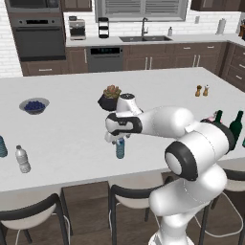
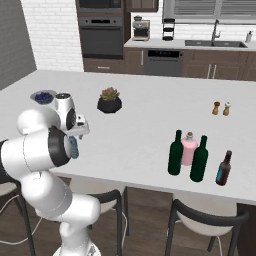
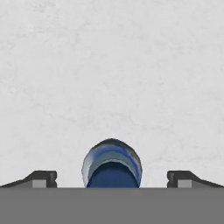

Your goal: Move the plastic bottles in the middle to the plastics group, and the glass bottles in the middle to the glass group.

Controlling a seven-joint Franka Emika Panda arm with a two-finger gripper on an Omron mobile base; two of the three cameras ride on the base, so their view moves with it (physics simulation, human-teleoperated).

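Here the gripper is seen pointing down over the white counter, directly above the blue bottle. In the hand view the bottle's blue cap is seen from above, centred between the two fingertips, which are spread wide with a clear gap on each side; nothing is pinched. The bottle stands on the counter. In the right base view the bottle shows as a teal sliver beside the arm's elbow.

At the left near edge the clear bottle with a grey cap is seen, with the teal bottle just left of it at the frame edge. Far to the right, two green wine bottles are seen standing near the counter's near edge, with the pink bottle between and slightly behind them, and a dark bottle to their right. A potted plant, a bowl of blue fruit and two shakers are set farther back.
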